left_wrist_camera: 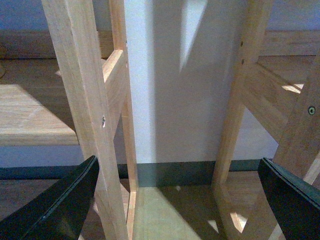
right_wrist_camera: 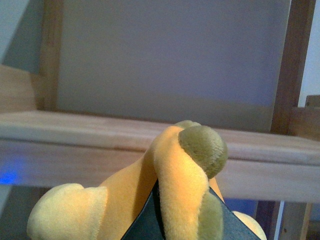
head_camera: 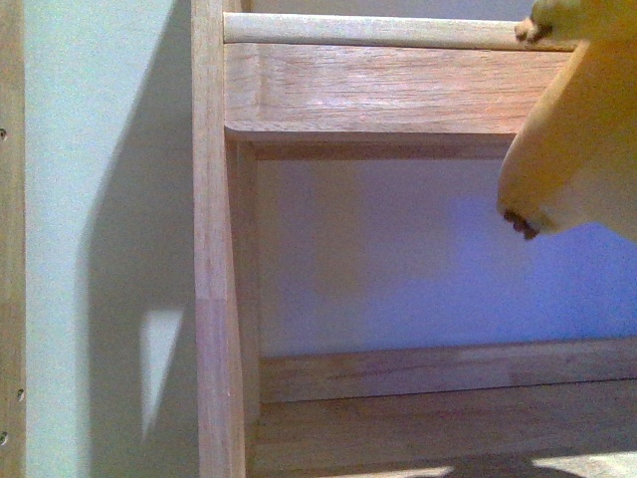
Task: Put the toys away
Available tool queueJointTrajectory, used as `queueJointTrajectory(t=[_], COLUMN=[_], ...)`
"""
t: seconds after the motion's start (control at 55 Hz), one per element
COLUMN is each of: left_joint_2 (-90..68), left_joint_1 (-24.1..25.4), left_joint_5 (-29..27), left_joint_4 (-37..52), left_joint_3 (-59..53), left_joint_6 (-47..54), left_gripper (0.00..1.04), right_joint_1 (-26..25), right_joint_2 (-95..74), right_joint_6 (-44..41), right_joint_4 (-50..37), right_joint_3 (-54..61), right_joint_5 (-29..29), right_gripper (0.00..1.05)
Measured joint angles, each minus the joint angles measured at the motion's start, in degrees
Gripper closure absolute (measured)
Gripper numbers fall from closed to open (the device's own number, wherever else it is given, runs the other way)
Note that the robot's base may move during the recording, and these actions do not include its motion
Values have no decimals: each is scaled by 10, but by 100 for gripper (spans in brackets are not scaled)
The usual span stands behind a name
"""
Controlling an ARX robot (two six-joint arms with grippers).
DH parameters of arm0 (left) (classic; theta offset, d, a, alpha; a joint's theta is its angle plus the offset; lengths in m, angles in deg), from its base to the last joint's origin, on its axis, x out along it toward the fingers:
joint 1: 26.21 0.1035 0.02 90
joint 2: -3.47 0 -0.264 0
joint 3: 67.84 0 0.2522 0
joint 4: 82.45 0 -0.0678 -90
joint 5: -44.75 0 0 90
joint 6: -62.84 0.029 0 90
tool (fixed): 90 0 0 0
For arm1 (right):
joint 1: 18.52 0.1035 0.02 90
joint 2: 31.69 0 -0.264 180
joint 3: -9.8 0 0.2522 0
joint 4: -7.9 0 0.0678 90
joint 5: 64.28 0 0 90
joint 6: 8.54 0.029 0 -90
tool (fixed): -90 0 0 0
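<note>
An orange-yellow plush animal (head_camera: 582, 129) hangs at the right edge of the front view, in front of a wooden shelf unit (head_camera: 378, 95). In the right wrist view the same plush animal (right_wrist_camera: 175, 175) fills the lower middle, its olive-tipped part on top. My right gripper (right_wrist_camera: 172, 220) is shut on it, with the dark fingers (right_wrist_camera: 145, 225) pressed into the fabric. The right arm itself is hidden in the front view. My left gripper (left_wrist_camera: 180, 200) stands open, its dark fingers (left_wrist_camera: 55, 205) wide apart with nothing between them.
The shelf unit's upright post (head_camera: 214, 249) and lower board (head_camera: 438, 418) frame an open compartment backed by a pale wall. A shelf board (right_wrist_camera: 100, 132) lies just beyond the plush. Wooden legs (left_wrist_camera: 85, 100) and a dark baseboard (left_wrist_camera: 175, 172) stand ahead of the left gripper.
</note>
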Motion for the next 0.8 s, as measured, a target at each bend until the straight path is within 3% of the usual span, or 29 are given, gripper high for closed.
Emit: queueJointTrajectory(t=[0.418, 0.6, 0.8], left_joint_2=[0, 0, 0], left_joint_1=[0, 0, 0], left_joint_5=[0, 0, 0], left_joint_4=[0, 0, 0], left_joint_3=[0, 0, 0], left_joint_6=[0, 0, 0], left_gripper=[6, 6, 6], right_joint_1=[-19, -99, -227], right_joint_2=[-69, -77, -77], right_joint_6=[-75, -45, 68], right_joint_4=[-57, -4, 80], right_joint_3=[-160, -207, -243], right_joint_5=[78, 145, 229], right_gripper=[98, 98, 98])
